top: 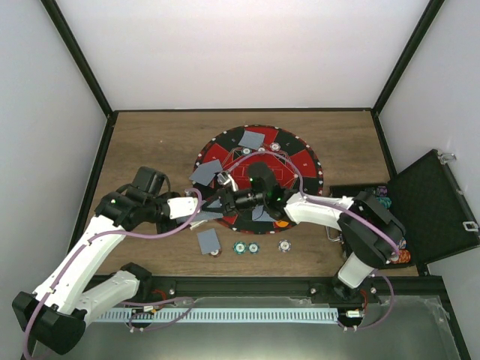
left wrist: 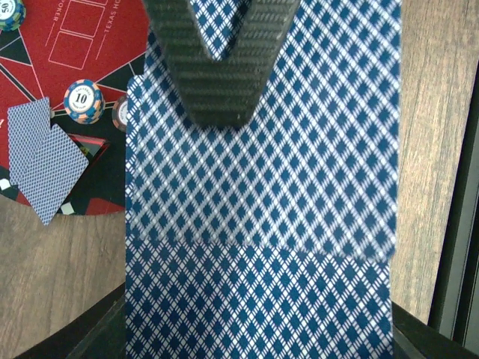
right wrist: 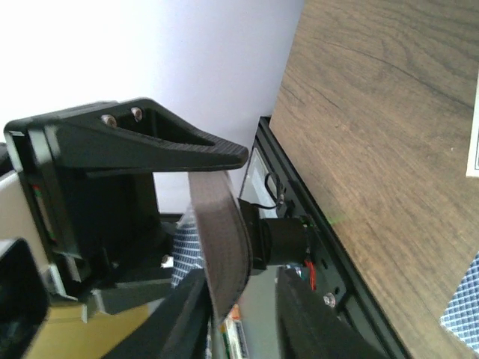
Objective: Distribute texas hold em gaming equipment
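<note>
Card-dealing step in hand: left pincer [top: 212, 201] clamps the blue-diamond-backed card deck [left wrist: 262, 187] over the brown wooden counter [left wrist: 438, 112], right pincer [right wrist: 224, 217] stands narrow about one bowed card [right wrist: 222, 258], grip unconfirmed; next move requires drawing it free.

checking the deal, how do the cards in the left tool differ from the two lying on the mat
The held cards are clamped in the left tool; the two mat cards lie flat and loose. The held cards fill the left wrist view; the mat cards look small at its left. Both show blue-and-white diamond backs.
</note>
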Controlling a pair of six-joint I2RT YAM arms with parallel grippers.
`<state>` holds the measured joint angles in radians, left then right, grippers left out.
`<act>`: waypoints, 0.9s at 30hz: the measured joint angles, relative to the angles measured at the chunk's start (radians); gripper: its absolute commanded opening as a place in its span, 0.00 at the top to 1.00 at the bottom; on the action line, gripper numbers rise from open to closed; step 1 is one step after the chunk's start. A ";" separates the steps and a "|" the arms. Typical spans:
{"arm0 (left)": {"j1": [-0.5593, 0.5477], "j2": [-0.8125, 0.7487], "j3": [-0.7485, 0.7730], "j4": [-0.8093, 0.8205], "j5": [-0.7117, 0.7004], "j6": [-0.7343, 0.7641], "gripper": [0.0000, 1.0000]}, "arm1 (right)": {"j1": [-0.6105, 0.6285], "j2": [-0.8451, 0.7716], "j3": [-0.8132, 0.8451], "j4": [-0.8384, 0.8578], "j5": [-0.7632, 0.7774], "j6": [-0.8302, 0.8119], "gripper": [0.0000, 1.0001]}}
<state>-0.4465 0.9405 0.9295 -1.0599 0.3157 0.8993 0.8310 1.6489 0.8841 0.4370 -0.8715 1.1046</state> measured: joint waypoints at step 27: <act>0.000 -0.007 -0.011 0.026 -0.001 0.021 0.95 | -0.441 -0.268 -0.284 -0.420 0.046 -0.291 0.99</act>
<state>-0.4465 0.9337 0.9188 -1.0340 0.3149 0.9203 0.3904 1.3811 0.6003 0.0170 -0.8253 0.8131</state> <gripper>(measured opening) 0.619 0.008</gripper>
